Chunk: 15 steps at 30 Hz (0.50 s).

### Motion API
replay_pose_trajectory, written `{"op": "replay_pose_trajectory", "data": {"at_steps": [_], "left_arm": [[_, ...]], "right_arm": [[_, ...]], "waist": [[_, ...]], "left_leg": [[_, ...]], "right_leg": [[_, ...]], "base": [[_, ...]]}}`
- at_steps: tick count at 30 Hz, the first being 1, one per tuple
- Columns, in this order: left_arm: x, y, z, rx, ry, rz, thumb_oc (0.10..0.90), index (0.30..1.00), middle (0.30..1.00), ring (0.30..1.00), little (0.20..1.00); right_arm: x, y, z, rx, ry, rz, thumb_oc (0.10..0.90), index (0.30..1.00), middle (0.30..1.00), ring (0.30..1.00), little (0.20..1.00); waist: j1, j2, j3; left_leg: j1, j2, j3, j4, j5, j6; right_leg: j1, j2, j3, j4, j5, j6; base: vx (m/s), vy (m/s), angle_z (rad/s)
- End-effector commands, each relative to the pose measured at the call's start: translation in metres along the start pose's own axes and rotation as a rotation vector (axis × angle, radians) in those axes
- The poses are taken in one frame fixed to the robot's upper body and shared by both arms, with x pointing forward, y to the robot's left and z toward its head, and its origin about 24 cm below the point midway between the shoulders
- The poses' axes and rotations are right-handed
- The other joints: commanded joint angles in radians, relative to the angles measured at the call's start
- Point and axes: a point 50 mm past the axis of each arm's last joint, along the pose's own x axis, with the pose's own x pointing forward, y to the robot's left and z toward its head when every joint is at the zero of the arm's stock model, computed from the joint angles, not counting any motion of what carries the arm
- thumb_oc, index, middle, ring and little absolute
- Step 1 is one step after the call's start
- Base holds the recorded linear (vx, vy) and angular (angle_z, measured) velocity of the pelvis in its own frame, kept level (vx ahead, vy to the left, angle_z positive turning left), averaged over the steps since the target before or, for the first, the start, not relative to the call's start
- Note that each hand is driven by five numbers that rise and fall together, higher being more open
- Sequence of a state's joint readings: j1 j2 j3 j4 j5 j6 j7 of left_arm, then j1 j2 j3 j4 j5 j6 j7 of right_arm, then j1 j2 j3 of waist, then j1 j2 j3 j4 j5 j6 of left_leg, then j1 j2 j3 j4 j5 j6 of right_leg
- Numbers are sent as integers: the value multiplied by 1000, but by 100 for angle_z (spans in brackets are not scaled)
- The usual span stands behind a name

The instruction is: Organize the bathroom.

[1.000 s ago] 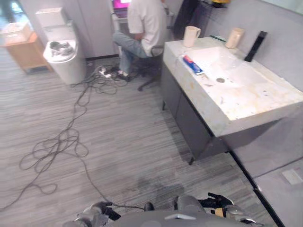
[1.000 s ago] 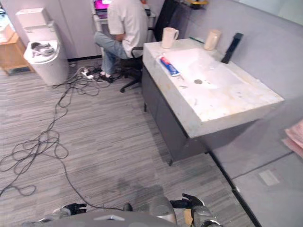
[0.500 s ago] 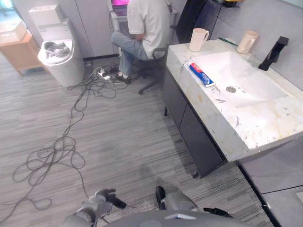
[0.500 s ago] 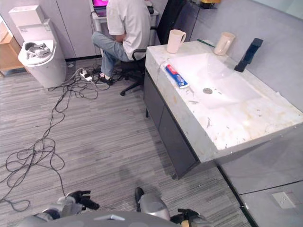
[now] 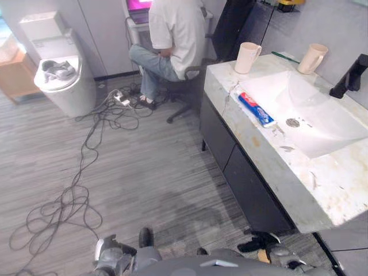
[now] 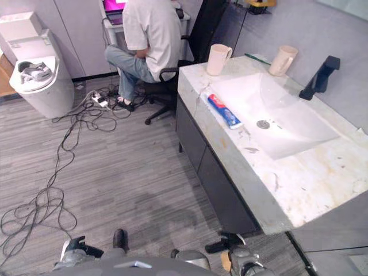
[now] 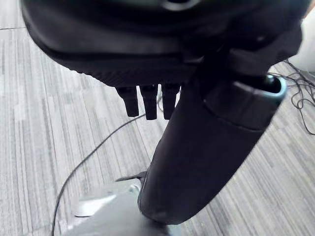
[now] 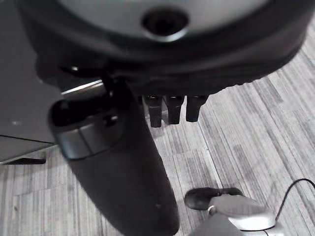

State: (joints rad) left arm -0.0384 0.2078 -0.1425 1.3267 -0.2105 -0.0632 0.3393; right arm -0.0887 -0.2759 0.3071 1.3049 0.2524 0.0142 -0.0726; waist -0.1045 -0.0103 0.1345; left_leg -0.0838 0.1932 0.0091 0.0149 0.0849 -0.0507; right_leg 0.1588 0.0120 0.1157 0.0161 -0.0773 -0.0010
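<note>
Right eye view: toothpaste tube (image 6: 224, 111) lies well beyond both relaxed, empty robot hands.

You can't see the seated person's (image 5: 172, 34) head, it's cut off at the far edge. The sink counter (image 5: 339, 195) runs off the right edge. Stuff on the toilet lid (image 5: 56, 69) is too small to make out.
</note>
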Motion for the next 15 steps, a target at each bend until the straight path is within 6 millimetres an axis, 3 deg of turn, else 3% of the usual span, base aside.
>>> {"op": "replay_pose_trajectory", "data": {"at_steps": [1,2,5,7,8,9,10,11,14,15], "left_arm": [[6,20,20,102,-120,38,800,900,900,900,900],[5,16,22,140,-140,9,800,900,900,900,900],[6,17,27,170,-157,8,800,900,900,900,900],[7,21,33,146,-152,25,800,900,900,900,900],[8,25,40,119,-178,55,800,900,900,900,900],[9,31,52,-41,-180,109,800,900,900,900,900],[9,31,52,-41,-180,109,800,900,900,900,900],[9,37,56,-150,-181,168,800,900,900,900,900],[9,41,53,-214,-172,202,800,900,900,900,900],[8,38,57,-166,-196,198,800,900,900,900,900]], "right_arm": [[1,-3,14,53,-50,-44,800,900,900,900,900],[0,-5,12,92,-50,-56,800,900,900,900,900],[0,-6,10,63,-65,-45,800,900,900,900,900],[0,-7,9,38,-69,-22,800,900,900,900,900],[0,-6,7,4,-67,-19,800,900,900,900,900],[-1,-7,-1,-32,-53,6,800,900,900,900,900],[-1,-7,-1,-32,-53,6,800,900,900,900,900],[-1,-8,-6,-50,-38,20,800,900,900,900,900],[-2,-10,-10,-77,-12,49,800,900,900,900,900],[-3,-10,-18,-48,8,53,800,900,900,900,900]], "waist": [[7,-8,-22],[-6,10,-22],[-23,31,-6],[-35,34,13],[-47,26,21],[-69,15,23],[-68,15,23],[-64,-5,22],[-59,-27,17],[-79,-29,7]], "left_leg": [[0,-24,20,62,-28,11],[31,-98,38,67,-83,54],[70,-132,57,70,-125,84],[96,-150,73,82,-157,97],[112,-159,93,88,-170,97],[133,-171,131,80,-183,93],[132,-171,132,80,-182,93],[143,-191,185,96,-207,90],[180,-212,249,103,-243,91],[202,-224,235,103,-262,99]], "right_leg": [[-103,-115,-55,178,-9,125],[-243,-172,-66,402,162,116],[-370,-174,-56,598,238,99],[-416,-177,-56,618,240,93],[-412,-167,-72,553,226,99],[-356,-113,-121,298,110,111],[-356,-112,-121,295,112,111],[-322,-92,-214,170,106,121],[-340,-55,-289,122,136,129],[-342,-23,-226,116,135,107]], "base": [[391,688,-19],[290,544,-13],[227,405,-24],[275,292,-24],[478,285,-31],[353,163,-30],[373,135,-65],[190,76,-81],[260,52,-124],[268,18,-121]]}}
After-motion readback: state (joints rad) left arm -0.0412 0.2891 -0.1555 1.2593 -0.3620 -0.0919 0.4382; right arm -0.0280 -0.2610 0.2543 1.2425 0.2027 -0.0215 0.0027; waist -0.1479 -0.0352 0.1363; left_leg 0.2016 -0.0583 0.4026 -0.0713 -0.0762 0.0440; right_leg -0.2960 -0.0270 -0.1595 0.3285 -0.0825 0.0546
